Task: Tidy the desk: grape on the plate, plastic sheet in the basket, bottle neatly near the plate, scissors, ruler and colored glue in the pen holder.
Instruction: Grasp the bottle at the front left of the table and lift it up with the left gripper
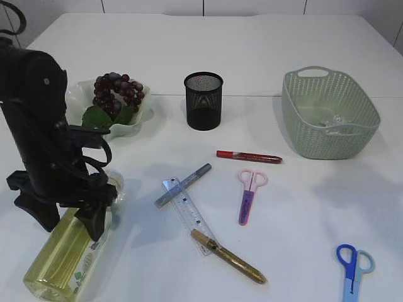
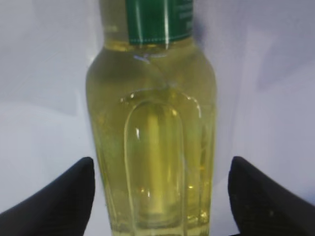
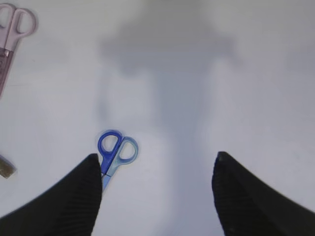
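My left fingers stand wide on either side of the bottle, one dark tip at each flank with a gap of white table showing between each tip and the glass, so I am not gripping it. My left gripper hangs over the bottle, which lies on its side at the table's front-left corner, full of yellow liquid, its green label toward me in the wrist view. My right fingers are also spread wide and hold nothing; between them is bare table, and the blue scissors lie just beside the left tip. In the exterior view those blue scissors sit at the front-right edge, and my right gripper is out of that frame. The plate stands toward the back-left with the grapes already on it over a green leaf. The pen holder, black mesh, stands upright near the middle, toward the back. The basket sits at the right, with something clear and crumpled inside that I cannot make out for certain. A red glue pen lies between holder and basket, nearer the front. Pink scissors lie just in front of it. The ruler lies mid-front with a silver glue pen crossing its far end and a gold glue pen touching its near end.
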Robot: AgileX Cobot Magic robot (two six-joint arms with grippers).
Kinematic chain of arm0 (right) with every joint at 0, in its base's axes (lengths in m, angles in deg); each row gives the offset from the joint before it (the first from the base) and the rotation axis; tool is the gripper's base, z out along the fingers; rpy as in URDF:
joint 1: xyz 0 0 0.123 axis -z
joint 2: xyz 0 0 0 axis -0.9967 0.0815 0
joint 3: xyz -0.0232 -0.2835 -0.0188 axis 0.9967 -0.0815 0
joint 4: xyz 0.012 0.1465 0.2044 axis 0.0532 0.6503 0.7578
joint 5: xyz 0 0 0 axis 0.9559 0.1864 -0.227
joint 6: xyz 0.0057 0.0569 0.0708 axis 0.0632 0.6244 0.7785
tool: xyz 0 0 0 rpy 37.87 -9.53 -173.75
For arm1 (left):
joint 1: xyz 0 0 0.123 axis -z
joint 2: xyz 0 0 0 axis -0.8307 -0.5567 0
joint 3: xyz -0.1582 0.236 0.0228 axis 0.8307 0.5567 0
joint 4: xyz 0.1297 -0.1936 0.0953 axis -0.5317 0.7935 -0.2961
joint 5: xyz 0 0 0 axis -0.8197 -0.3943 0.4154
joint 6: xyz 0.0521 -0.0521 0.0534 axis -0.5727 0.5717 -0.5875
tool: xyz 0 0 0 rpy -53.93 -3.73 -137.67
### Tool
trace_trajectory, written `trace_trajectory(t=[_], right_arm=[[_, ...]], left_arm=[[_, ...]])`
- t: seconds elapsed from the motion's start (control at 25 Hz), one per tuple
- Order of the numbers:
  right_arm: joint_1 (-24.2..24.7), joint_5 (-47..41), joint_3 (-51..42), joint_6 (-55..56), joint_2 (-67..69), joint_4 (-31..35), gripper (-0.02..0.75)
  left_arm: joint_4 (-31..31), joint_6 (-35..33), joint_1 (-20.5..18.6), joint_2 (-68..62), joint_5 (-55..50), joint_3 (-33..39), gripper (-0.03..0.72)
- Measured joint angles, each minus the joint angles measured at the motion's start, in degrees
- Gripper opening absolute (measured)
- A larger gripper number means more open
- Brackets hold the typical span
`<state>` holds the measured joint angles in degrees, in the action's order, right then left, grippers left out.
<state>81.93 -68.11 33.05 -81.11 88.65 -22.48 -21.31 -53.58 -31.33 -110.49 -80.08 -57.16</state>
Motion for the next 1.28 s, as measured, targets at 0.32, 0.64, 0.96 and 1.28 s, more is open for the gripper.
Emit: trace_trajectory(t=[0.32,0.64,0.96,1.28], right_arm=[[0.00,0.00,0.00,-0.22,0.00,0.13,0.543],[0.00,0.03,0.00,-0.27,0.00,0.13,0.543],[0.00,0.35,0.00,-0.51,0.00,0.17,0.543],[0.00,0.84,-0.04,-2.06,0.00,0.17,0.543]], left_arm=[[-2.16,0.33,0.00,-2.12,0.93,0.00,0.615],[-3.57,0.71,0.21,-5.13,2.54,-0.11,0.612],[-2.74,0.73,0.21,-6.37,2.77,-0.11,0.573],[-2.71,0.83,0.21,-6.37,2.65,-0.37,0.452]])
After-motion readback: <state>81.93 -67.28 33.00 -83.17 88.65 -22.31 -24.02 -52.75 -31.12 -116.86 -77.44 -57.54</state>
